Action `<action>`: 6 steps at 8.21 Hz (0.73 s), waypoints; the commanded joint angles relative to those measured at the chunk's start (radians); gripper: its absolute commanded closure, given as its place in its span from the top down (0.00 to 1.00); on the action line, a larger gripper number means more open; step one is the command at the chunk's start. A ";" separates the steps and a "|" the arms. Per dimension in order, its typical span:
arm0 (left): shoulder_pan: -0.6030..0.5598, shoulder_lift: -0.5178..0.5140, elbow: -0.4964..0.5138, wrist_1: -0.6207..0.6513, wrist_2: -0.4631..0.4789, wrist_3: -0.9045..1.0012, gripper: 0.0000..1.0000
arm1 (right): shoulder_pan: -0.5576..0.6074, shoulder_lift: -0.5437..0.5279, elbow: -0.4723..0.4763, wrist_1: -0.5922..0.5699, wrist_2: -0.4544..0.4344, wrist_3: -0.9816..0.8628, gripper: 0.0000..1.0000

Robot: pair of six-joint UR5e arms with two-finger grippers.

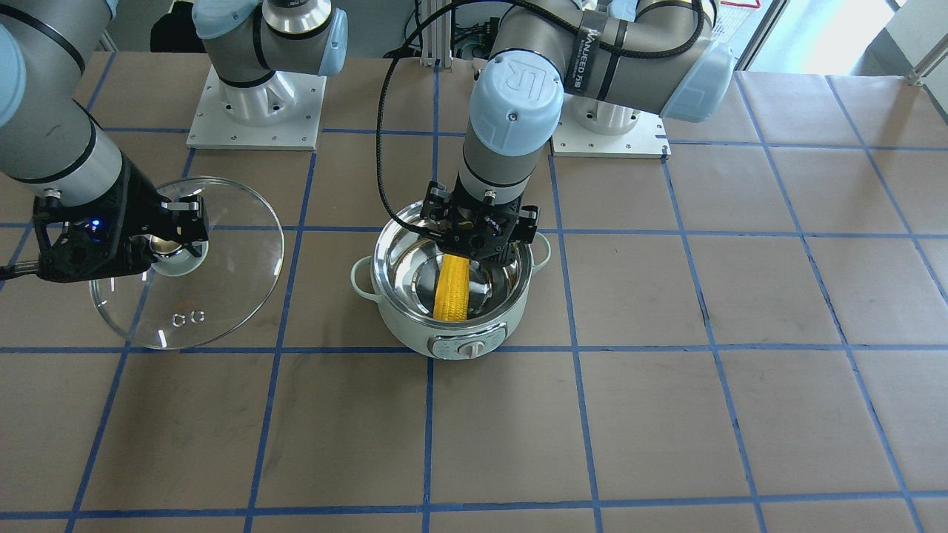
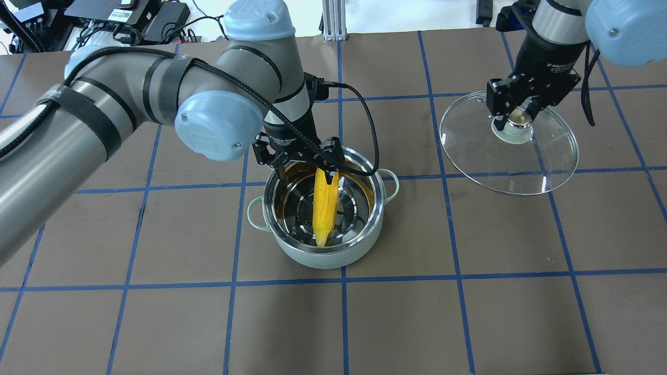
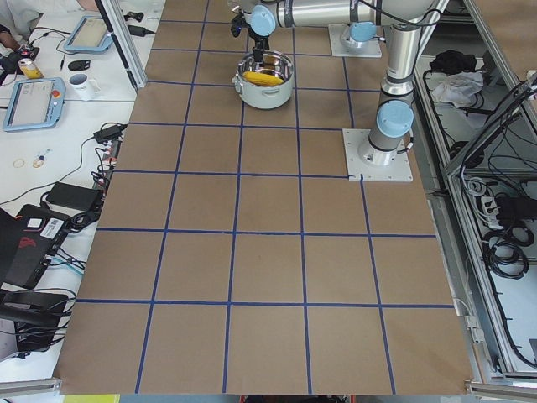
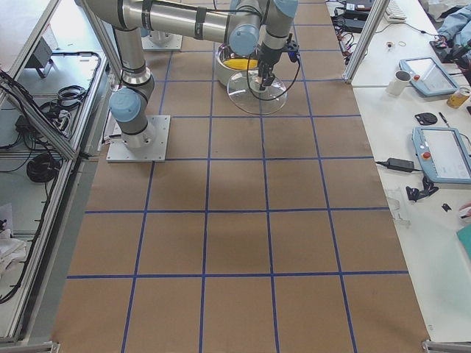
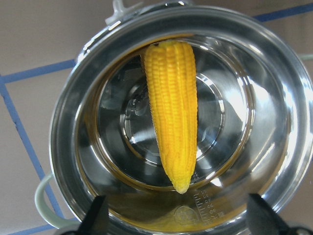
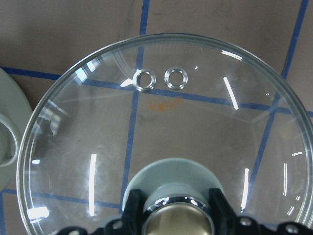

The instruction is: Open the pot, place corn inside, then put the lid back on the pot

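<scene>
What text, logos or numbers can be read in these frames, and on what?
"UR": embossed on the blue joint cap of the left arm.
"WANJEED", as it seems to read: black strap round that arm.
White print on the left wrist and right wrist: too blurred.
Dial panel on the pot, and marks stamped inside it: too small to read.

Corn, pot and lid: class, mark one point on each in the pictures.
corn [image 2: 324, 208], overhead exterior view, middle of the cob.
pot [image 1: 404, 331], exterior front-facing view, pale green outer wall.
lid [image 2: 521, 166], overhead exterior view, clear glass dome.
</scene>
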 commanded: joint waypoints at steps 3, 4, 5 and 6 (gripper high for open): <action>0.233 0.018 0.109 -0.053 0.163 0.202 1.00 | 0.208 -0.002 -0.006 -0.015 0.019 0.314 0.00; 0.283 0.023 0.109 -0.047 0.166 0.259 1.00 | 0.260 0.002 -0.003 -0.050 0.021 0.395 0.00; 0.327 0.021 0.107 -0.045 0.165 0.285 1.00 | 0.320 0.005 -0.002 -0.057 0.021 0.469 0.00; 0.367 0.021 0.109 -0.045 0.165 0.361 1.00 | 0.392 0.022 0.000 -0.084 0.021 0.554 0.00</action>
